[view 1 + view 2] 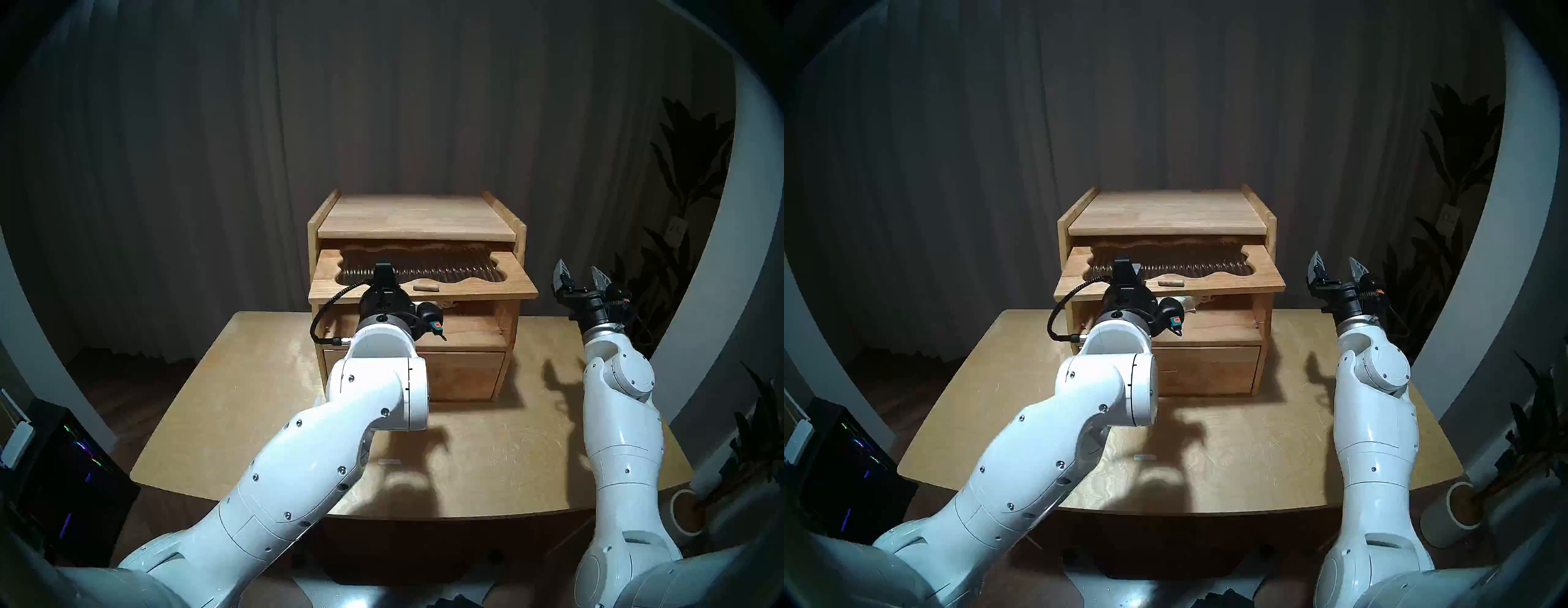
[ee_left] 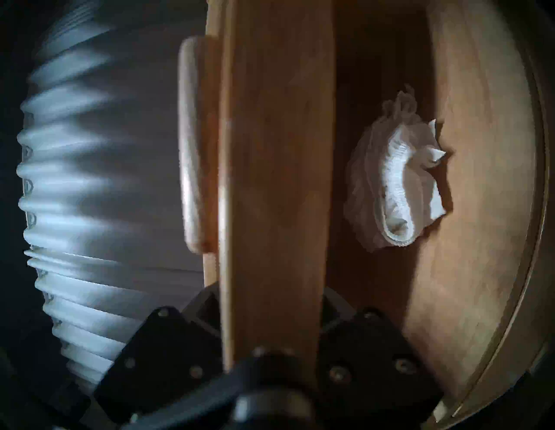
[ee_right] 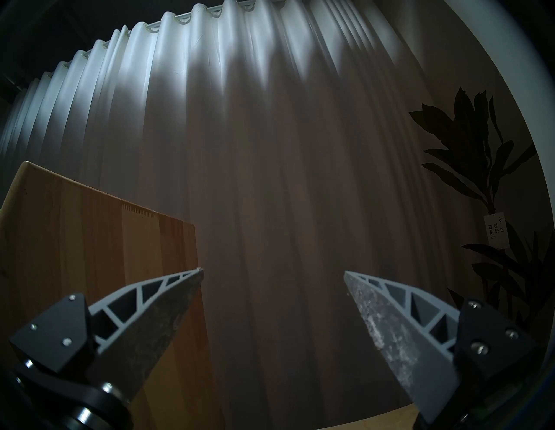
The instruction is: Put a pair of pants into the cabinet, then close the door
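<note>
The light-wood cabinet (image 1: pixel 415 216) stands at the back of the table. Its door (image 1: pixel 488 284), with a wavy ribbed-glass window and a small knob (image 1: pixel 425 287), is swung up level above the open compartment. My left gripper (image 1: pixel 383 278) straddles the door's front edge left of the knob, one finger on top, and is shut on the panel. In the left wrist view the door's edge (image 2: pixel 270 180) runs between the finger mounts. The pair of pants (image 2: pixel 396 180), a white crumpled bundle, lies on the compartment floor. My right gripper (image 1: pixel 581 271) hangs open and empty right of the cabinet.
The plain drawer front (image 1: pixel 458 373) below the compartment is closed. The table (image 1: pixel 488 446) has a small white tag (image 1: pixel 388 462) near its middle. A curtain hangs behind, a plant (image 1: pixel 687 191) stands at the right, and dark equipment (image 1: pixel 63 475) sits at the lower left.
</note>
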{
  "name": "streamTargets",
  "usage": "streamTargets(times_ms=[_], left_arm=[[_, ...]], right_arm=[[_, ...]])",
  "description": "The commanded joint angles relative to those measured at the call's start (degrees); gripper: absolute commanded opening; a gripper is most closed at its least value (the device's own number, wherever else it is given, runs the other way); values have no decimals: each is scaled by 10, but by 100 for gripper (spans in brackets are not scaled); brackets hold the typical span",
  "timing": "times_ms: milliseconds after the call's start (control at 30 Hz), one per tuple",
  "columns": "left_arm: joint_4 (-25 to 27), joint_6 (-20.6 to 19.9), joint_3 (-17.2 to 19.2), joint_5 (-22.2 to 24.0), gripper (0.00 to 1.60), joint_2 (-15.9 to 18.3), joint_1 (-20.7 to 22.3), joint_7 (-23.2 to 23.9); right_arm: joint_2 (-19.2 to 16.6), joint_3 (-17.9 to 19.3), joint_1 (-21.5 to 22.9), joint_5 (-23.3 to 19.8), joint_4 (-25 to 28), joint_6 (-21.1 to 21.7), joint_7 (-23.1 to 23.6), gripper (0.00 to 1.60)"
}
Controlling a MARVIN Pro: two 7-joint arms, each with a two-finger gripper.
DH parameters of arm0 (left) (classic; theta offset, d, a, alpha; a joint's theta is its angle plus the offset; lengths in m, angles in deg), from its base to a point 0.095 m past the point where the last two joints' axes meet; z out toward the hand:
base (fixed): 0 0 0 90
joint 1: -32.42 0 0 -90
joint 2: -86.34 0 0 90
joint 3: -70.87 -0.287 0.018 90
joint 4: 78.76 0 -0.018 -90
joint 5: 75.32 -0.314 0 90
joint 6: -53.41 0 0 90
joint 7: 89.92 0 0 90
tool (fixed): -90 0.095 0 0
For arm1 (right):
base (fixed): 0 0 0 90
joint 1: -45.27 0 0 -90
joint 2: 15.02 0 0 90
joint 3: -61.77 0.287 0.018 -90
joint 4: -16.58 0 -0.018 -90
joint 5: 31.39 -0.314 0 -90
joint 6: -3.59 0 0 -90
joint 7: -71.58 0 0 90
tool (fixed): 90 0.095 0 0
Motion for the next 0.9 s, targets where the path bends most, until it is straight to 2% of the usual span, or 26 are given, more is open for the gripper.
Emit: streamTargets(times_ms=[0,67,233,533,667,700,733,767,800,867], left_arm=[[39,-20,2,-4,0,2,-22,3],[63,-29,4,-6,0,14,-47,6],[88,-39,6,-4,0,23,-70,8],[152,-39,-21,-5,0,46,-121,3],[173,-39,-28,1,0,66,-145,18],[182,-31,-34,7,0,81,-149,29],[187,-29,-38,15,70,91,-153,35],[193,-30,-33,41,152,93,-160,49],[199,-27,-31,35,160,96,-176,61],[204,-25,-22,64,160,108,-186,78]], right_arm=[[-1,0,5,1,13,-6,1,160],[-2,-1,5,0,13,-6,0,160],[-2,-1,5,0,13,-6,0,160],[-3,-2,5,-1,12,-6,-1,160],[-3,-2,4,-2,12,-6,-1,160],[-3,-2,5,-2,12,-6,-1,160],[-4,-3,5,-2,12,-6,-1,160],[-4,-3,5,-2,12,-6,-1,160],[-4,-3,5,-2,12,-6,-1,160],[-4,-3,5,-2,12,-6,-1,160]])
